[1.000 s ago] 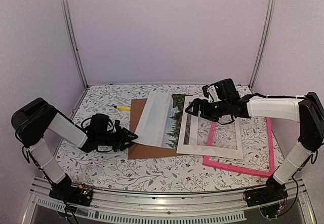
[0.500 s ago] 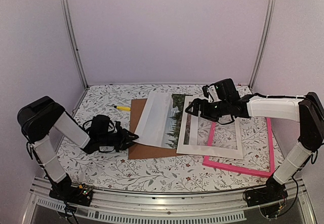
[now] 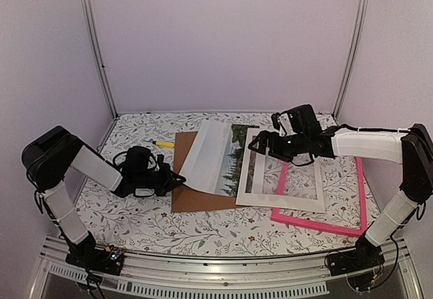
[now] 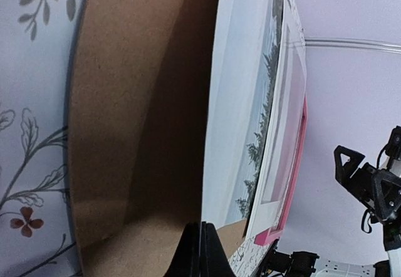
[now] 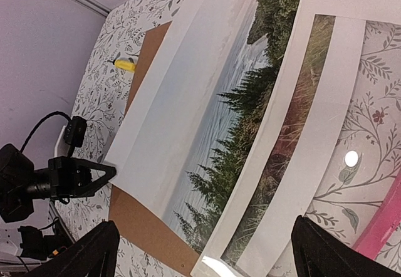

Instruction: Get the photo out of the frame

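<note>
Pale lilac walls (image 3: 223, 42), far and both sides. Two aluminium corner posts (image 3: 97, 42). Counter (image 3: 203, 230), white floral-print covering. Metal rail (image 3: 223, 272) along near edge.

The left arm is folded low, its elbow raised at the near left. Its end effector (image 3: 177, 180) points right, fingers pressed together on the near-left corner of the photo (image 3: 213, 157). The right arm stretches leftward from its base, and its end effector (image 3: 258, 145) hovers with fingers spread wide.
</note>
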